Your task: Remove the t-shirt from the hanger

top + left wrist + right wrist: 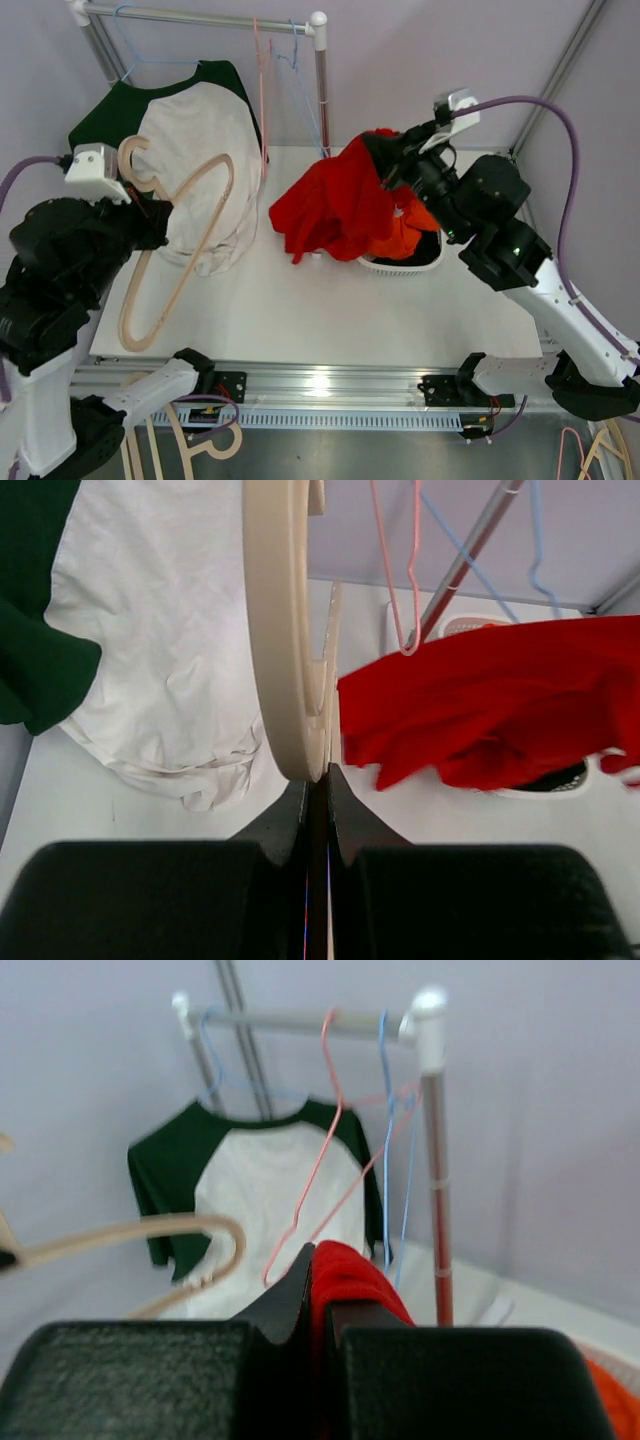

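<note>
My left gripper [160, 222] is shut on a cream wooden hanger [195, 230], which hangs bare over the table's left side. In the left wrist view the hanger [280, 630] rises from my closed fingertips [318, 775]. My right gripper [385, 165] is shut on a red t-shirt [330, 205], held up above the table beside the basket, apart from the hanger. The red cloth [350, 1270] shows pinched between the right fingers [322, 1260]. The red t-shirt also shows in the left wrist view [490, 710].
A white-and-green t-shirt [200, 140] hangs on a blue hanger on the rack [200, 14] at the back left. Pink [262, 90] and blue [305, 90] wire hangers hang there. A white basket [400, 265] holds orange cloth. Spare wooden hangers [200, 440] lie below the front edge.
</note>
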